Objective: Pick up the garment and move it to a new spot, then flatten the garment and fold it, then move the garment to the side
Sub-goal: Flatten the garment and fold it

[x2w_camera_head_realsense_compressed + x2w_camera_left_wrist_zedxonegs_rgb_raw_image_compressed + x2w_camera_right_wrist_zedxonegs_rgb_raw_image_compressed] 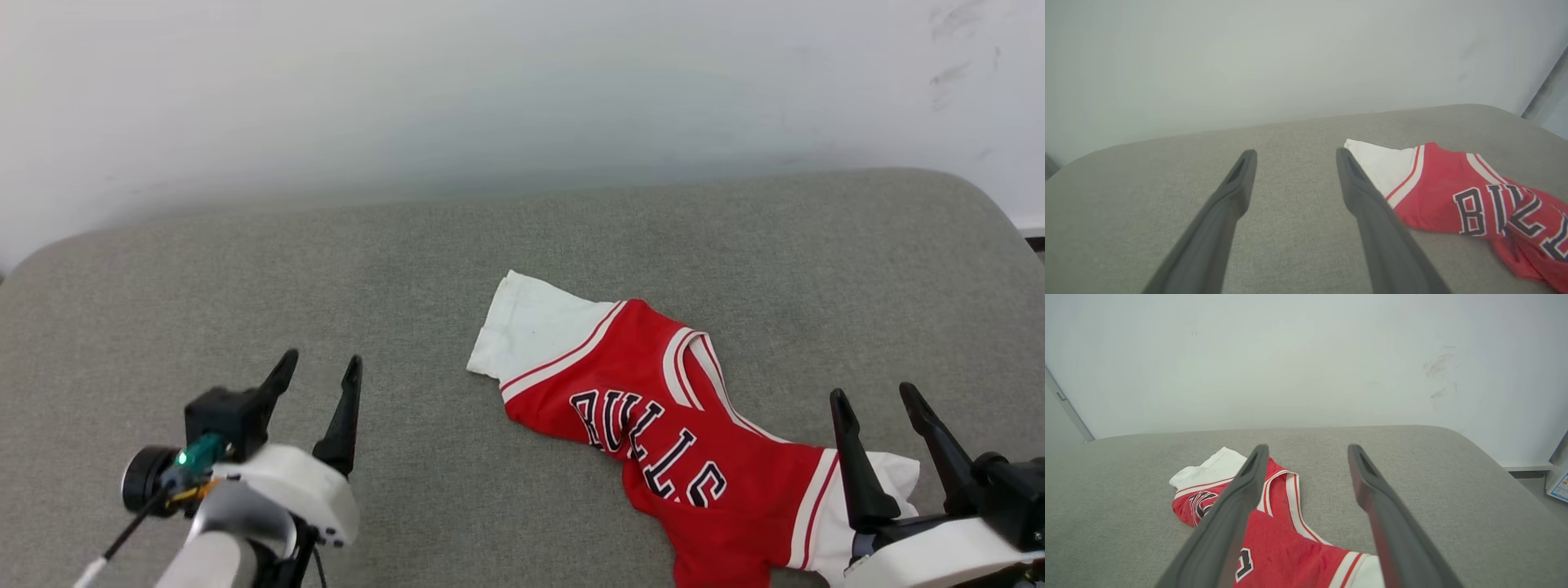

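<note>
The garment (653, 416), a red T-shirt with white sleeves and black block letters, lies crumpled on the grey cushioned surface (408, 261), right of centre. Its near end runs off the bottom of the head view. My left gripper (320, 369) hovers open at the lower left, well clear of the shirt. In the left wrist view the garment (1453, 188) lies to the right of the left gripper (1294, 153). My right gripper (878, 396) stands open at the lower right, above the shirt's near white sleeve. In the right wrist view the garment (1286, 547) spreads beneath the right gripper (1308, 449).
A pale wall (490, 82) rises behind the cushion's far edge. The cushion's corners are rounded. A white box with a blue print (1560, 482) stands on the floor past the cushion's right end. Bare grey fabric stretches left of the shirt.
</note>
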